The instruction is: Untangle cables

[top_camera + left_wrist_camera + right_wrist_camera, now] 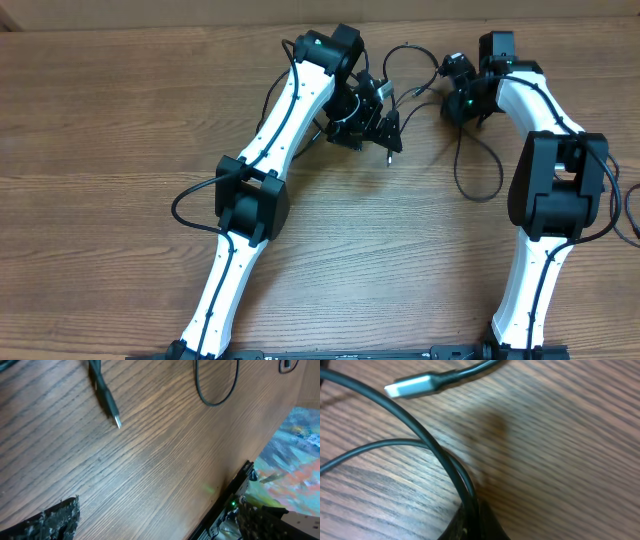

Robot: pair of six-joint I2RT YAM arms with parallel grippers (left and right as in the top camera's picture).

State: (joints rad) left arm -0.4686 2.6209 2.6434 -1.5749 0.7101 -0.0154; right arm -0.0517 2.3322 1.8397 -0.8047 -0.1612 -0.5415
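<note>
The left gripper point(380, 128), seen overhead, is being held wide open, empty; thin black flexible cables point(458, 165) are being pinched by the closed right gripper point(455, 95). Left wrist: a plug end point(110, 407) is lying free. Right wrist: the cord point(465, 485), seemingly limp and light, is likely best gripped behind its plug.

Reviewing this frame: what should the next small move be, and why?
Probably carry the held cable off to the right with the right gripper. The left gripper's jaws stand wide open with nothing between them, and a plug lies free on the table just ahead, while the right gripper is shut on a cable. That would draw it away from the other cables.
</note>
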